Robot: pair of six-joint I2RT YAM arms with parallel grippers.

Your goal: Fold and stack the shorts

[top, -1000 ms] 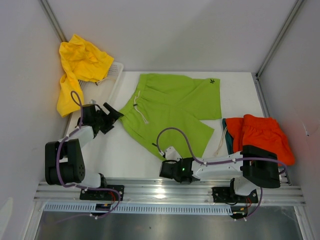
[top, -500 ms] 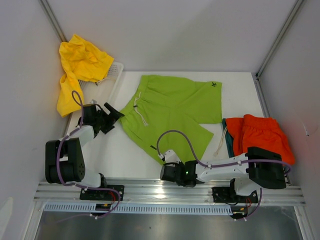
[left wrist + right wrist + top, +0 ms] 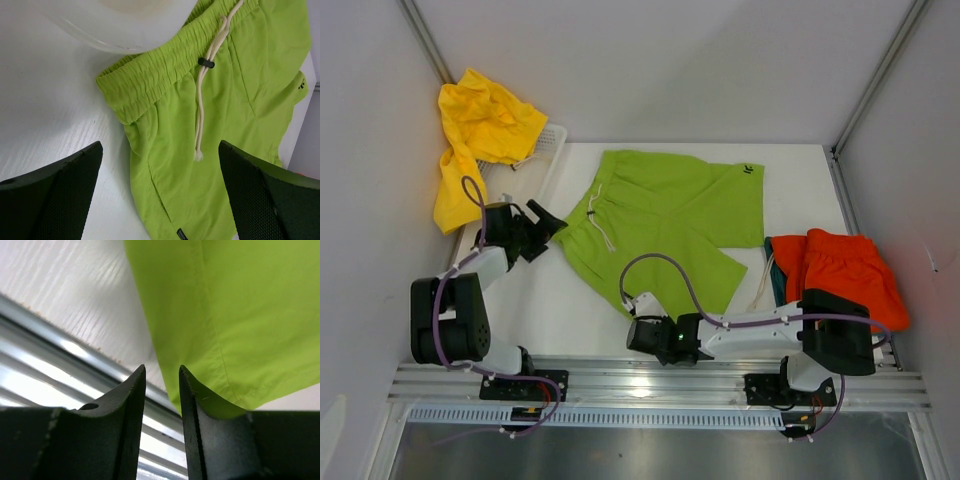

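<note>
Lime green shorts (image 3: 665, 225) flat between basket (image 3: 548, 148) and orange-red shorts (image 3: 845, 270); my right hand (image 3: 161, 371) barely parted, empty, at hem, left hand (image 3: 160, 147) released.

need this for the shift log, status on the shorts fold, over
Left tool open by waistband. Right tool barely open at leg hem, nothing pinched. Lime green shorts flat, unfolded. Nothing blocking.

Readable text: none (nothing resolves into letters or numbers).
Mark on the lime green shorts (image 3: 670, 215): a small dark logo mark (image 3: 748, 171) on the leg farthest from the left gripper (image 3: 548, 222), too small to read.
Tag at the seam: a tiny dark tab (image 3: 179, 233) just ahead of that gripper, between its fingers, its print illegible.
</note>
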